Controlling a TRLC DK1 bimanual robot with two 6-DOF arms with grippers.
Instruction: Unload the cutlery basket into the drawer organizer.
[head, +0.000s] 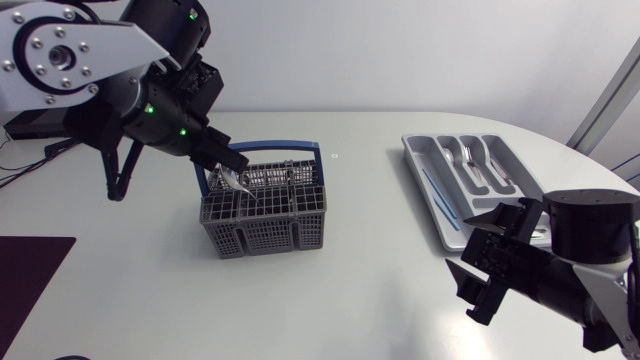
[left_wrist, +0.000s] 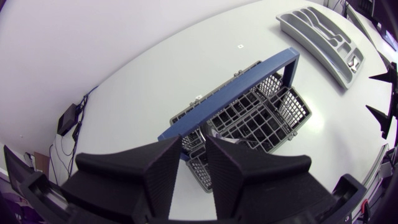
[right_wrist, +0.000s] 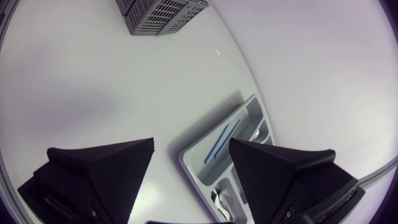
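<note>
The white desk (head: 350, 290) carries everything. The left arm (head: 100, 70) comes in over the desk's far left corner, and the right arm (head: 580, 270) sits low over the near right corner.

The grey drawer organizer (head: 415, 160) lies by the right edge, toward the far side. Some silver cutlery (head: 472, 165) already lies in its middle compartments, and two thin blue utensils lie in the long compartment on the side nearest the basket.

The grey cutlery basket (head: 265, 235), with its upright blue handle (head: 270, 150), stands left of the desk's middle, well apart from the organizer.

The right end effector (head: 478, 262) hangs released just beside the organizer's near end, its fingers (right_wrist: 106, 174) spread wide with nothing between them.

The left end effector (head: 232, 168) is over the basket's left side, its fingers (left_wrist: 161, 162) drawn almost together, not yet closed on a silver piece of cutlery (head: 235, 183) that sticks out tilted at the basket's top; its kind is too small to tell.
</note>
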